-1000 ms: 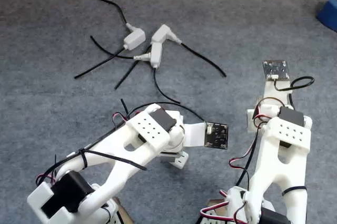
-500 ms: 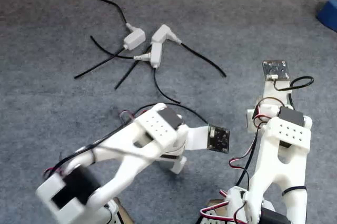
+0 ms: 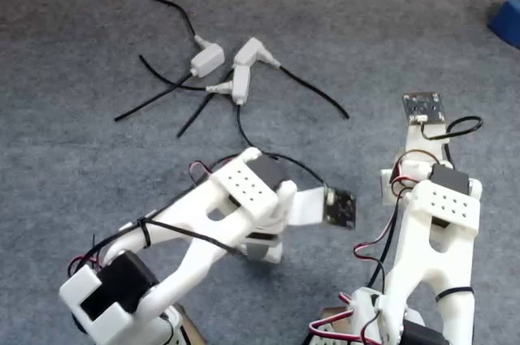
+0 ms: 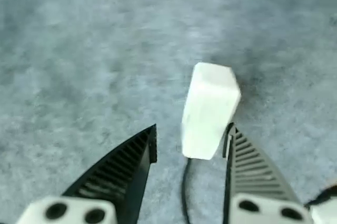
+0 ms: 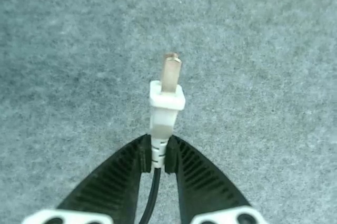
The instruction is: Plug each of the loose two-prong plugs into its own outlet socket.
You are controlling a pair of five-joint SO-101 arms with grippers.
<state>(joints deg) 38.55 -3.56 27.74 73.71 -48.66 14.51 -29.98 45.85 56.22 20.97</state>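
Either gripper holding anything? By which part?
Right gripper holds a two-prong plug by its ribbed neck. Left gripper is open, fingers either side of a white socket, not clamped.

overhead view, two close wrist views

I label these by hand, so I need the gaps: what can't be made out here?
Left wrist view: the white block at the left hand is blurred; any slots are unreadable.
Right wrist view: the plug in the right hand is seen edge-on, one prong hiding any second.
High view: the white connectors are too small to tell plug from socket; the blue thing is cut by the edge.
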